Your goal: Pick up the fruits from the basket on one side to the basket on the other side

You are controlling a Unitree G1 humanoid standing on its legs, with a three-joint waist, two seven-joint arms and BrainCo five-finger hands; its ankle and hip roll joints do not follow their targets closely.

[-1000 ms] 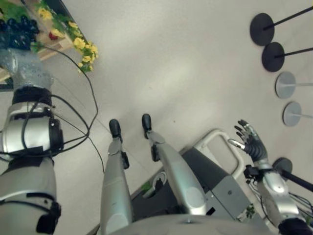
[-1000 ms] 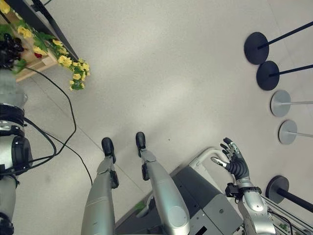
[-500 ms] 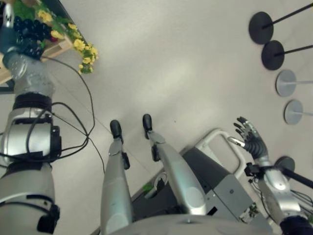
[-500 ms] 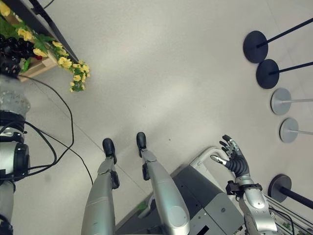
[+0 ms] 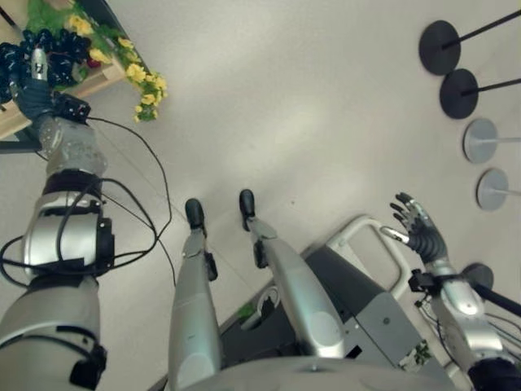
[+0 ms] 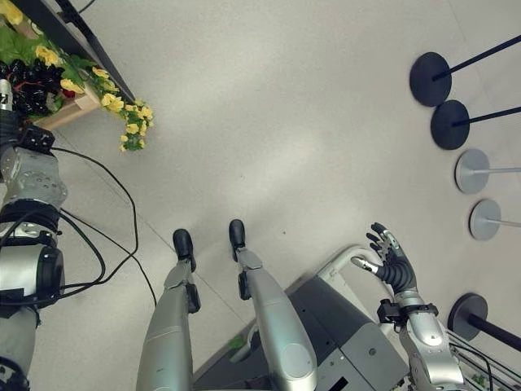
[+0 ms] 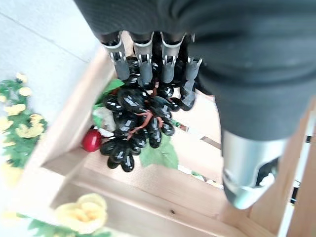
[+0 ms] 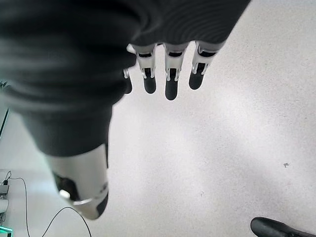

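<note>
A bunch of dark grapes (image 7: 133,113) lies on green leaves in a wooden crate (image 7: 64,163), beside a small red fruit (image 7: 91,140). My left hand (image 7: 168,64) reaches over the crate with its fingers straight, their dark tips resting on top of the bunch and the thumb held apart. From the head the same hand (image 5: 37,85) shows at the far left, by the grapes (image 5: 53,45). My right hand (image 5: 417,232) hangs open and empty over the floor at the lower right, its fingers (image 8: 168,79) spread.
Yellow flowers (image 5: 142,81) trim the crate's near edge. Several round stand bases (image 5: 440,47) with poles line the right side. A grey cart with a white handle (image 5: 358,301) stands close by my right hand. Bare floor lies between.
My left arm has come down a little over the crate, and its hand now shows on the grape bunch. The right hand has hardly moved. The view has shifted slightly.
</note>
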